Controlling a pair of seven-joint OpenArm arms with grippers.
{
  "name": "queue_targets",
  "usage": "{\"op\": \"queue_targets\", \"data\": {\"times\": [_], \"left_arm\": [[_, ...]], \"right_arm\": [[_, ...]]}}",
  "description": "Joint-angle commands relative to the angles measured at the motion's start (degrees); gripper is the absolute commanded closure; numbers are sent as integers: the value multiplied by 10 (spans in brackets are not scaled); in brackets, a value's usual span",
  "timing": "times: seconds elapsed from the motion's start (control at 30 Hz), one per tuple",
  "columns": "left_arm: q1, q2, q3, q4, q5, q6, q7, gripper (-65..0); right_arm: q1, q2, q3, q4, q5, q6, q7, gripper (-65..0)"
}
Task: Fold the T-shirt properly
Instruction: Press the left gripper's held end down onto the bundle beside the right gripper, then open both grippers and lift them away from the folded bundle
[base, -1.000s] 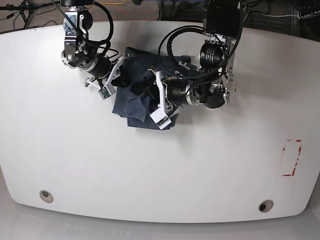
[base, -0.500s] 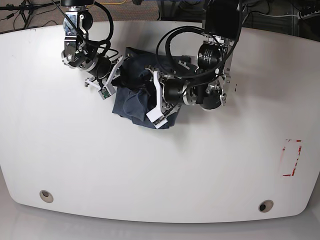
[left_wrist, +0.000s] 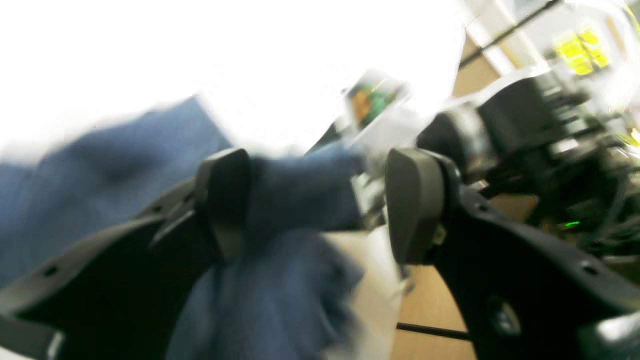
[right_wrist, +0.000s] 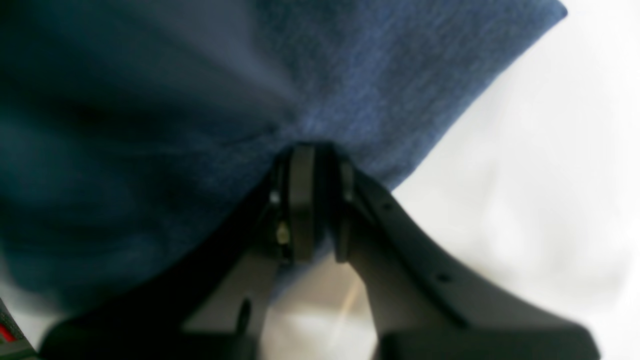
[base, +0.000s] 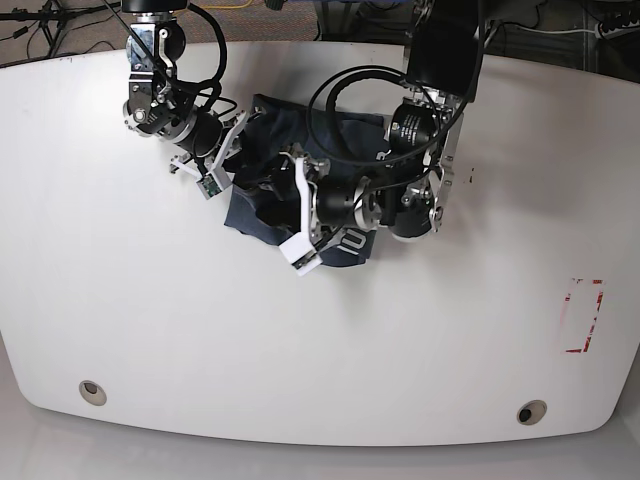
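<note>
Right end effector (right_wrist: 314, 210) clamped on T-shirt (right_wrist: 210, 90); left end effector (left_wrist: 320, 205) parted around cloth.

Base view: overhead, looking down on table (base: 120, 300); wrist views: close behind each gripper's fingers, sharing the T-shirt (base: 255, 205)

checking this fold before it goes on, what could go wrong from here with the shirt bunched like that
1. The left end effector stands open with a fold of the T-shirt between its pads, so cloth may snag and drag if it pulls back.
2. The right end effector is shut on the T-shirt's edge; if the arms part, the crumpled heap may twist, not flatten.
3. The left arm's cable loops hang over the cloth and might catch.
</note>
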Motion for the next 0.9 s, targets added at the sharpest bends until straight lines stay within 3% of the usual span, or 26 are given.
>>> {"op": "queue_targets", "data": {"times": [0.0, 0.13, 0.3, 0.57, 0.87], "left_arm": [[-35, 7, 2, -6, -72, -5, -17, -401], [-54, 7, -4, -11, -131, -5, -15, -399], [-68, -1, -57, -9, -135, -5, -13, -399], [-68, -113, -136, -9, -135, -2, -15, -399], [-29, -198, -143, -7, -135, -3, -30, -397]], "right_arm": [[-5, 4, -1, 0, -23, 0, -38, -51], [-5, 4, -1, 0, -23, 0, -38, -51], [-5, 4, -1, 7, -23, 0, -39, -51], [-5, 4, -1, 58, -23, 0, -64, -51], [3, 3, -1, 123, -22, 0, -103, -51]]}}
